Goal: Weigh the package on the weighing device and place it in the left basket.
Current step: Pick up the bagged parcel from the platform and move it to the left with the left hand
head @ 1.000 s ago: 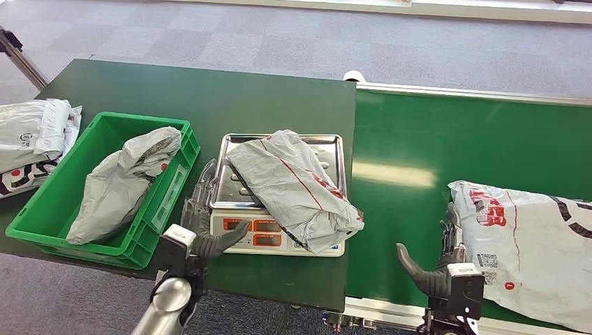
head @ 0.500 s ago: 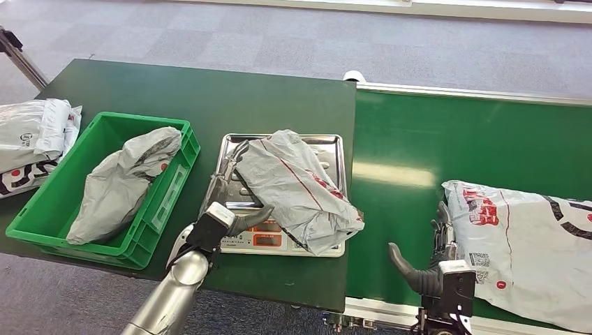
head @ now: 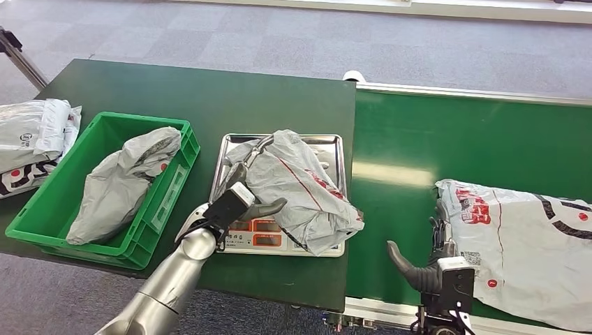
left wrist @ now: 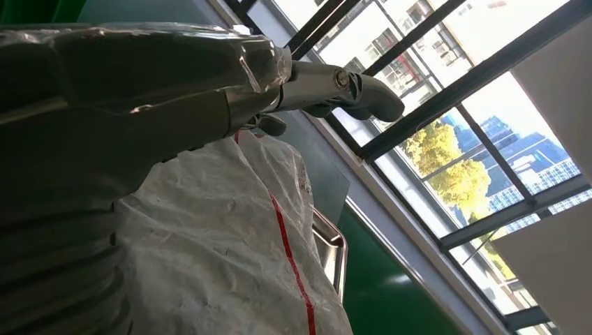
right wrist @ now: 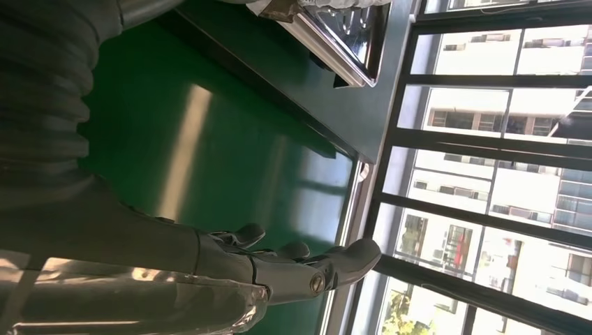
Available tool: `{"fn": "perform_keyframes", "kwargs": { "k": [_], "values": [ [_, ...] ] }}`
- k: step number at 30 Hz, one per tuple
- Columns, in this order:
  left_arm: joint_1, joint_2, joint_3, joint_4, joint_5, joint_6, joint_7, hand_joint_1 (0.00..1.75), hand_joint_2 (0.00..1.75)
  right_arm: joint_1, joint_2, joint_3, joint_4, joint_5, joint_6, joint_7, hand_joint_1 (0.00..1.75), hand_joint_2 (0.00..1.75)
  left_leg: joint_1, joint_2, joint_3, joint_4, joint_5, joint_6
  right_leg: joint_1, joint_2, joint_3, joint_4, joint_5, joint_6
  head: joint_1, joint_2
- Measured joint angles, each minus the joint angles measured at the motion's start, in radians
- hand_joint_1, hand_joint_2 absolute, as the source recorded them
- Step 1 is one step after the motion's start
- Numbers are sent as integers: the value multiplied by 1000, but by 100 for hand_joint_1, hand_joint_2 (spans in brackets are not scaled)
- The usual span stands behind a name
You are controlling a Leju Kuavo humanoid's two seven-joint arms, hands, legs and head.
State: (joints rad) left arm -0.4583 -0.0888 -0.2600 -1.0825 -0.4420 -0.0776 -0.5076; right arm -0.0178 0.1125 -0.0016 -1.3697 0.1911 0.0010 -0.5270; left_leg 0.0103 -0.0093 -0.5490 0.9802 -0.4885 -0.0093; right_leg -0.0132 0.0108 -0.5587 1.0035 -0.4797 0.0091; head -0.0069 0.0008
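My L hand fingers spread apart, touching pkg lying on scale tray. R hand fingers apart by 2nd bag on belt. Green basket on desk holds one grey bag.

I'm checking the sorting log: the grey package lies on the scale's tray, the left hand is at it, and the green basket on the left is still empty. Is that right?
Not quite: the green basket is not empty. The head view shows a grey bag already lying in it. The rest holds: the grey package lies on the scale's tray with the left hand at it.
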Motion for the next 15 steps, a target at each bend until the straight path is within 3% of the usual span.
{"fn": "perform_keyframes", "kwargs": {
  "k": [7, 15],
  "values": [
    [-78, 23, -31, 107, -42, -50, 22, 0, 175, -18, 0, -1, 16, 0, 2, 1, 0, 175, 0, 0, 0, 0, 0, 0, 0, 0, 0, 0, 0, 0, 0, 0],
    [-174, 52, -126, 286, -70, -173, 55, 0, 175, -27, -7, 1, 35, -11, 4, 1, 0, 175, 0, 0, 0, 0, 0, 0, 0, 0, 0, 0, 0, 0, 0, 0]
  ]
}}
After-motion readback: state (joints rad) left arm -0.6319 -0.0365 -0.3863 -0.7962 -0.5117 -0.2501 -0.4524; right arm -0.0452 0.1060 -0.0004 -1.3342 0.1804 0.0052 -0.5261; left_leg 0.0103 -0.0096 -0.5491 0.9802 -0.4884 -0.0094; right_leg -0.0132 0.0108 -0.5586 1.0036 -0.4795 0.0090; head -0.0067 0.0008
